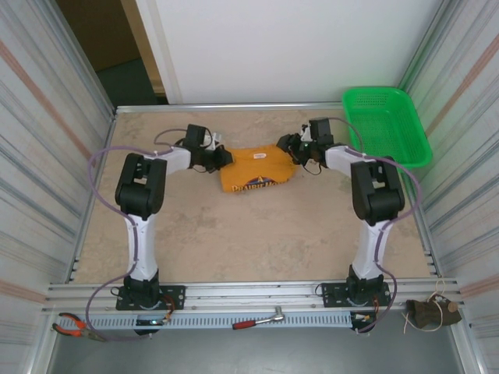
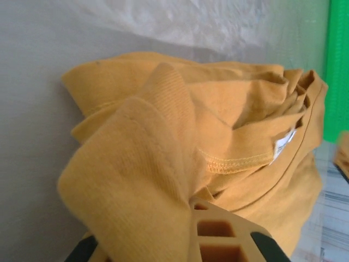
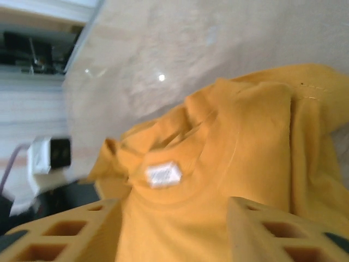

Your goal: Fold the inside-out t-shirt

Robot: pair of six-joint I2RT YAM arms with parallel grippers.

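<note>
**Desk scene:** The inside-out t-shirt (image 1: 257, 170) lay bunched in a mustard-orange heap on the desk (image 1: 234, 241). It sat squarely between the left fingers (image 1: 221, 159) and the right fingers (image 1: 288, 148), which met it from opposite sides.

The left fingers were closed on a gathered fold at their side of the heap. In the left wrist view, ribbed orange cloth spilled over them, covering one finger and leaving part of the other bare. Just beyond their tips ran a stitched hem (image 2: 234, 162).

The right fingers stood apart, gripping nothing, with orange cloth lying in the gap between them. A blurred white label (image 3: 162, 174) sat straight ahead of their tips at the shirt's neckline.

A dark blue print (image 1: 253, 187) showed along the edge of the heap. That edge was nearer the arm bases than either pair of fingers.

A green basket (image 1: 386, 125) sat well apart on the outer side of the right fingers, at the desk's far corner.

Well behind both pairs of fingers, on the rail by the arm bases, lay orange-handled pliers (image 1: 74, 326) and a red-handled tool (image 1: 257, 319).
</note>
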